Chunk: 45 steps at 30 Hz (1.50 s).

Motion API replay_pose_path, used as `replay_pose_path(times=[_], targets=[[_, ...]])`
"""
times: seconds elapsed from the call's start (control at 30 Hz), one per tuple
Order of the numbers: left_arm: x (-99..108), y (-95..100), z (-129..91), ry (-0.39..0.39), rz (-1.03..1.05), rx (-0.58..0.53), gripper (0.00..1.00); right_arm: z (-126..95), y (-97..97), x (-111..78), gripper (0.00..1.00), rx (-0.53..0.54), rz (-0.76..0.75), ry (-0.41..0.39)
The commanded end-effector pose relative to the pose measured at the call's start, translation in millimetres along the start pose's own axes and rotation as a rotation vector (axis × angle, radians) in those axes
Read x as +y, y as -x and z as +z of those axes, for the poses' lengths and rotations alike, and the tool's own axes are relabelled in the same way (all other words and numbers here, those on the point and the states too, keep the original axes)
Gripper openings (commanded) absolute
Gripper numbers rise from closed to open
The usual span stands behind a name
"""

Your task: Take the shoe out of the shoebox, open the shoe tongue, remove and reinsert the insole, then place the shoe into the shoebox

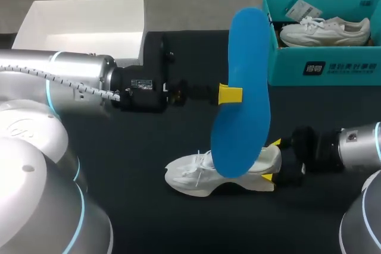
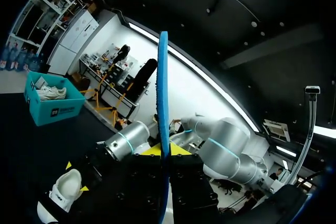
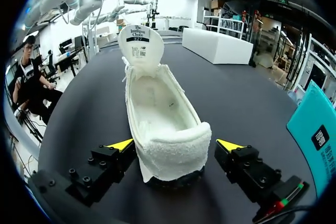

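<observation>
The left claw (image 2: pixel 164 152) is clamped on the blue insole (image 1: pixel 241 57), pinching it near its middle. The insole is held upright and edge-on to the wrist, clear of the counter (image 1: pixel 149 147). From above, its lower end is seen over the shoe's opening, so it is probably being lined up for reinsertion, though a lift-out cannot be ruled out.

The right claw (image 3: pixel 176 149) is spread wide around the heel of the white shoe (image 3: pixel 157 103), one finger at each side. A gap is seen at one side, so the heel is judged to be fenced rather than gripped, likely to keep the shoe from sliding. The tongue (image 3: pixel 140 43) is folded up and forward, which leaves the inside bare.

The shoe lies on the counter near 5 o'clock from the middle. The teal shoebox (image 1: pixel 324 66) is set at 2 o'clock with a second shoe (image 1: pixel 324 31) inside it. A white box (image 1: pixel 83 28) sits at 10 o'clock.
</observation>
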<state>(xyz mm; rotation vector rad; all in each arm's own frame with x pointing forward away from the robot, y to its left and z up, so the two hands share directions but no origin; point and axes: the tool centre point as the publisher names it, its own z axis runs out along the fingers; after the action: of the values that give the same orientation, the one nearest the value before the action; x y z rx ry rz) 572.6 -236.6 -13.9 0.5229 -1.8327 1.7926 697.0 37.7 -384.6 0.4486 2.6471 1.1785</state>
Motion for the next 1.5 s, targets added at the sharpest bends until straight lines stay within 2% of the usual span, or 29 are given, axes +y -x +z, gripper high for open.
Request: replay_pose_path(times=[0.03,0.4,0.43,0.5,0.53,0.57,0.63,0.7,0.77,0.97,1.33,1.5], targets=[[2.3,-7.1,3.2,-0.009,-0.001,-0.013,0.00,-13.3,-7.6,5.3,1.00,-0.028,-0.007,-0.069],[2.3,-7.1,3.2,-0.009,-0.001,-0.013,0.00,-13.3,-7.6,5.3,1.00,-0.028,-0.007,-0.069],[2.3,-7.1,3.2,-0.009,-0.001,-0.013,0.00,-11.9,-7.6,6.4,1.00,-0.037,-0.006,-0.144],[2.3,-7.1,3.2,-0.009,-0.001,-0.013,0.00,-14.6,-7.7,9.4,1.00,-0.033,0.010,-0.233],[2.3,-7.1,3.2,-0.009,-0.001,-0.013,0.00,-16.0,-8.3,11.4,1.00,-0.060,-0.006,-0.311],[2.3,-7.1,3.2,-0.009,-0.001,-0.013,0.00,-18.3,-8.7,12.9,1.00,-0.053,0.007,-0.336],[2.3,-7.1,3.2,-0.009,-0.001,-0.013,0.00,-21.5,-8.1,13.6,1.00,-0.068,0.026,-0.452],[2.3,-7.1,3.2,-0.009,-0.001,-0.013,0.00,-24.0,-9.5,15.5,1.00,-0.077,0.020,-0.532],[2.3,-7.1,3.2,-0.009,-0.001,-0.013,0.00,-26.2,-10.3,17.1,1.00,-0.074,0.035,-0.590],[2.3,-7.1,3.2,-0.009,-0.001,-0.013,0.00,-28.9,-10.3,20.7,1.00,-0.041,0.041,-0.699],[2.3,-7.1,3.2,-0.009,-0.001,-0.013,0.00,-38.7,-1.8,30.5,1.00,0.002,-0.041,-0.799],[2.3,-7.1,3.2,-0.009,-0.001,-0.013,0.00,-45.9,-3.8,35.1,1.00,0.027,-0.068,-0.835]])
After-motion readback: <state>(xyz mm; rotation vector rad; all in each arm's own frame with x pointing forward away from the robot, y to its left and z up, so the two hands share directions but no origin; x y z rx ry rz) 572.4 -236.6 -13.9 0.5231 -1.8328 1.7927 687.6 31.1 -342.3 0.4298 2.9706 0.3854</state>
